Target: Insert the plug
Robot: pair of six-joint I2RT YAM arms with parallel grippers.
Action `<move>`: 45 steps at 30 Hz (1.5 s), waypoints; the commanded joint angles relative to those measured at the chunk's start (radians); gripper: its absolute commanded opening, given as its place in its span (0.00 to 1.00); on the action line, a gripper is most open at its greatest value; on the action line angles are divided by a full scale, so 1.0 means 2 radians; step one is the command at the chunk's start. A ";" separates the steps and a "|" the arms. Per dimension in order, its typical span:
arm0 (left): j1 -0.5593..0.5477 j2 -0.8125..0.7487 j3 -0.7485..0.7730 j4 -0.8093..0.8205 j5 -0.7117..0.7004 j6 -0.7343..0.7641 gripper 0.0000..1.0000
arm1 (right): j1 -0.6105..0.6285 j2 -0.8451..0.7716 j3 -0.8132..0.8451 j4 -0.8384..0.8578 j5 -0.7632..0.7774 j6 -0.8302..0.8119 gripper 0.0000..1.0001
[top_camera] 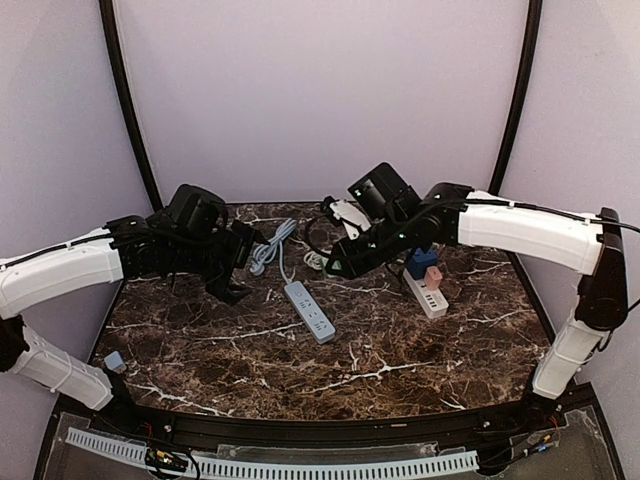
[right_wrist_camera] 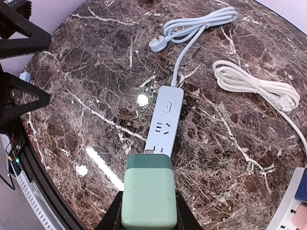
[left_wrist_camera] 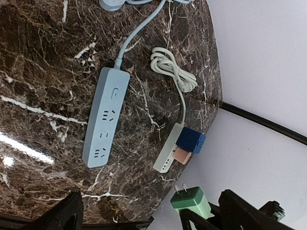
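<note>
My right gripper [right_wrist_camera: 147, 211] is shut on a green plug adapter [right_wrist_camera: 147, 194] and holds it in the air over the near end of the light-blue power strip [right_wrist_camera: 164, 120]. The strip's nearest socket is uncovered. In the left wrist view the green plug [left_wrist_camera: 193, 201] shows two bare prongs and hangs apart from the strip [left_wrist_camera: 105, 120]. In the top view the strip [top_camera: 310, 311] lies mid-table, with my right gripper [top_camera: 340, 263] just behind it. My left gripper [top_camera: 233, 281] is open and empty, above the table to the strip's left.
A white power strip [top_camera: 428, 293] at the right holds a blue cube adapter [left_wrist_camera: 192, 140] and a pink one [left_wrist_camera: 181, 156]. Its coiled white cable [right_wrist_camera: 254, 86] and the blue strip's coiled cable [right_wrist_camera: 199, 26] lie behind. A small light-blue object [top_camera: 114, 360] sits at the left edge.
</note>
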 commanded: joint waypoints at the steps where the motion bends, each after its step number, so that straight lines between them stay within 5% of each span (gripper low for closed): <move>1: 0.003 -0.032 -0.012 -0.088 -0.042 0.054 0.99 | 0.000 0.028 0.037 -0.069 -0.034 -0.032 0.00; 18: 0.029 -0.064 0.077 -0.358 -0.199 0.328 0.99 | 0.002 0.163 0.169 -0.218 -0.058 0.008 0.00; 45: 0.042 -0.172 -0.025 -0.300 -0.218 0.548 0.99 | 0.031 0.262 0.252 -0.286 -0.062 0.035 0.00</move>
